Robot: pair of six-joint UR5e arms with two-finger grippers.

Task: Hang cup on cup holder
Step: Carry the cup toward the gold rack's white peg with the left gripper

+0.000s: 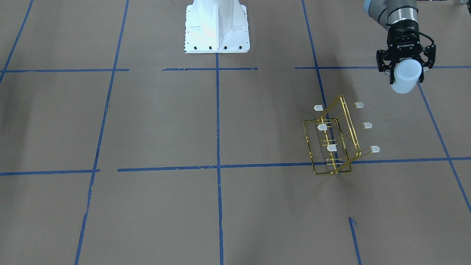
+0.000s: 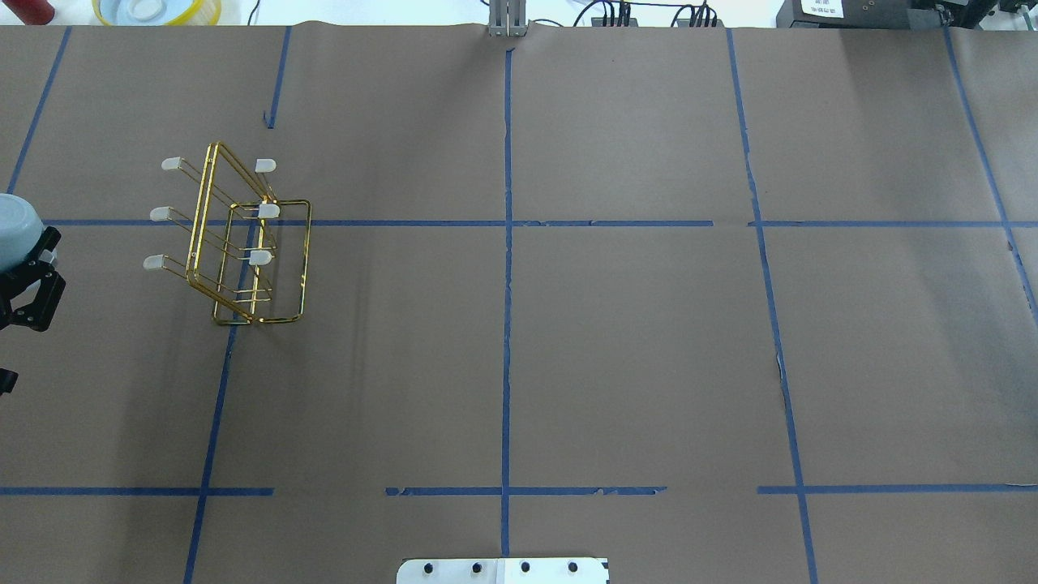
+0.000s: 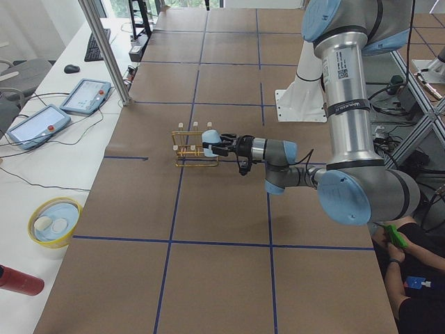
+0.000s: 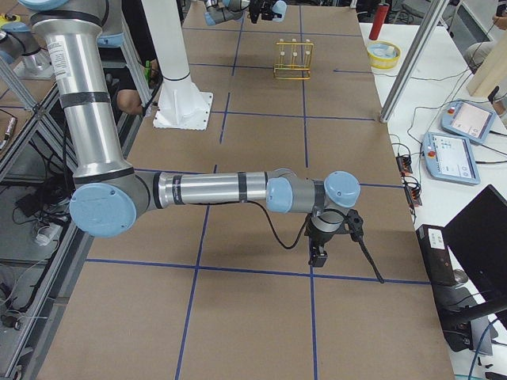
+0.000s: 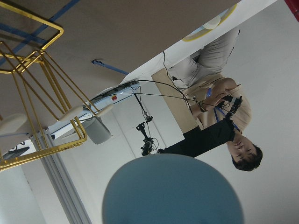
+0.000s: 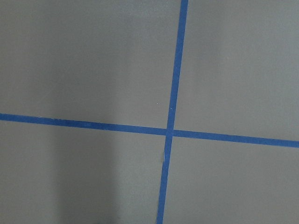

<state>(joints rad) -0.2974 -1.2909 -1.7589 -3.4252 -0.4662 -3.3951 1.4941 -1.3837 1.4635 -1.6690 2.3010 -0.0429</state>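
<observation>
The gold wire cup holder stands on the brown table on my left side, its prongs capped in white; it also shows in the overhead view and the left wrist view. My left gripper is shut on the pale-blue cup and holds it in the air, level, apart from the rack on its inner side. The cup shows at the overhead view's left edge and fills the bottom of the left wrist view. My right gripper hangs low over the table far from the rack; I cannot tell if it is open.
The white robot base stands at the table's middle back edge. A yellow bowl and a red object sit beyond the far edge. Blue tape lines cross the brown table cover. An operator stands beyond the table.
</observation>
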